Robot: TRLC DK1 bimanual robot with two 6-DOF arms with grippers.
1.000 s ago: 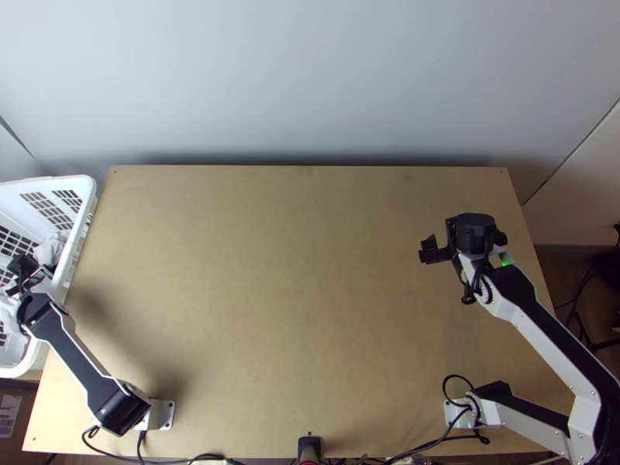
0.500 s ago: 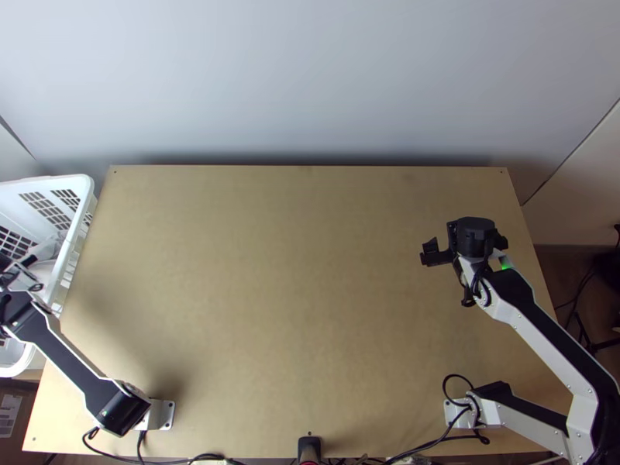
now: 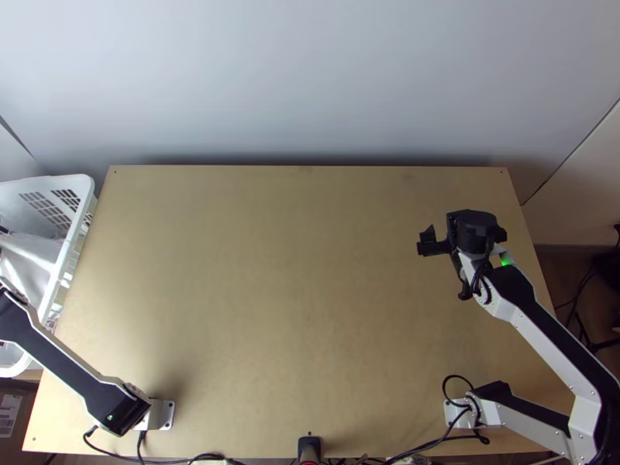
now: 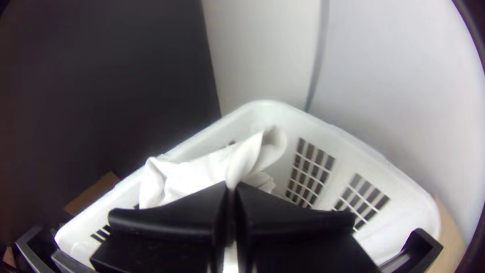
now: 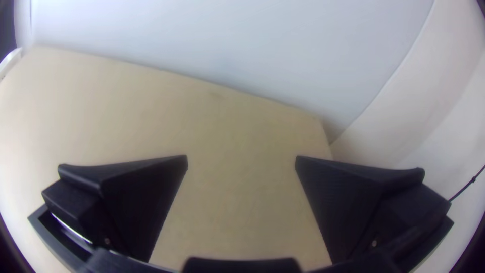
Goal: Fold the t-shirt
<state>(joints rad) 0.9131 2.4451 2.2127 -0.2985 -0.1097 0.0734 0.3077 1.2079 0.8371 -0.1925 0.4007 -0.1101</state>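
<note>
“One question first: how is the left gripper (image 4: 232, 188)?”

“Its wide black fingers are together, clamped on a raised fold of the soft white t-shirt (image 4: 192, 177).”

“And where exactly is this t-shirt?”

“It is bunched inside the white plastic basket (image 3: 87, 183) with slotted walls, which stands just beside the left edge of the light wooden bench (image 3: 271, 310).”

“And the right gripper (image 3: 465, 235)?”

“Its flat black fingers are well apart, over the bench, near the right edge, towards the far right corner.”

Soft shadow lies behind the table (image 3: 310, 271); wrist-view corners are dark.
</note>
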